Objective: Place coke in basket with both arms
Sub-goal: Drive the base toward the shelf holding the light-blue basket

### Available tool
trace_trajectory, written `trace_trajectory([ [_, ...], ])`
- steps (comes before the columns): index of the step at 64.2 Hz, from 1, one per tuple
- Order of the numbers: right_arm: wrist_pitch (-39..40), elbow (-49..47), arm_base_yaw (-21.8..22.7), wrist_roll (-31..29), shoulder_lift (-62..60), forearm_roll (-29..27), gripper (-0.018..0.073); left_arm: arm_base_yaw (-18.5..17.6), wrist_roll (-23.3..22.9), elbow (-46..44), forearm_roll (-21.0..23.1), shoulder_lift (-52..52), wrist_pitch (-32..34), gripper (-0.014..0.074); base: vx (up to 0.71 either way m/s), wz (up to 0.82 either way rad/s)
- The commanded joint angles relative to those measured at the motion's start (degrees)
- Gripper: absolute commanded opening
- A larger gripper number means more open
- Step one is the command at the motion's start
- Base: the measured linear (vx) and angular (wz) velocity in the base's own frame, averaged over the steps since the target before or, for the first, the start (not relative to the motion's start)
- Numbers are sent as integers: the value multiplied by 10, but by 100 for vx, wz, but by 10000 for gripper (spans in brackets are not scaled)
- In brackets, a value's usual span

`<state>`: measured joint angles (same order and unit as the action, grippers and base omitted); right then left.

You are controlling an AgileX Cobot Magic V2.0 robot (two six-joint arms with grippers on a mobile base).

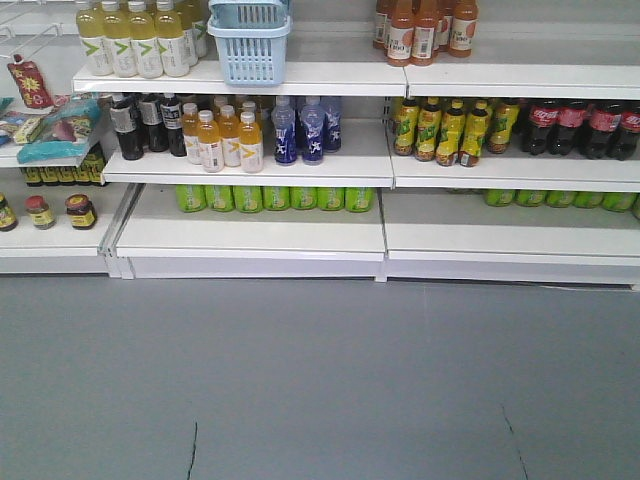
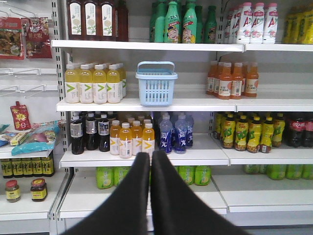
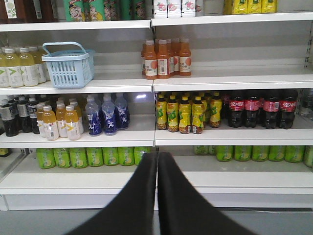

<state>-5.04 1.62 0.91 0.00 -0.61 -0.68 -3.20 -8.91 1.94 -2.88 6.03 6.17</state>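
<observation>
Straight ahead, the exterior camera is showing the basket (image 1: 249,45) sitting upright on the top shelf (image 1: 330,76), just beside the yellow-green bottles (image 1: 130,40) on its left. Dark cola bottles (image 1: 585,125) are standing one shelf lower, well apart to the right. The view is clear enough to tell that coke is standing among them. In the left wrist view, the left gripper (image 2: 150,156) is pointing at the shelves with its jaws pressed together on nothing. In the right wrist view, the right gripper (image 3: 157,157) is doing likewise, jaws meeting and empty.
</observation>
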Motion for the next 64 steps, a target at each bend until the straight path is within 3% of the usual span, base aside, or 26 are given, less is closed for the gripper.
trace_trajectory([
  [1,40,4,2,0,-7,2,-5,-1,-1,-18,6,10,44,-6,2,7],
  [64,40,4,2,0,-7,2,-5,-1,-1,-18,6,10,44,-6,11,9],
])
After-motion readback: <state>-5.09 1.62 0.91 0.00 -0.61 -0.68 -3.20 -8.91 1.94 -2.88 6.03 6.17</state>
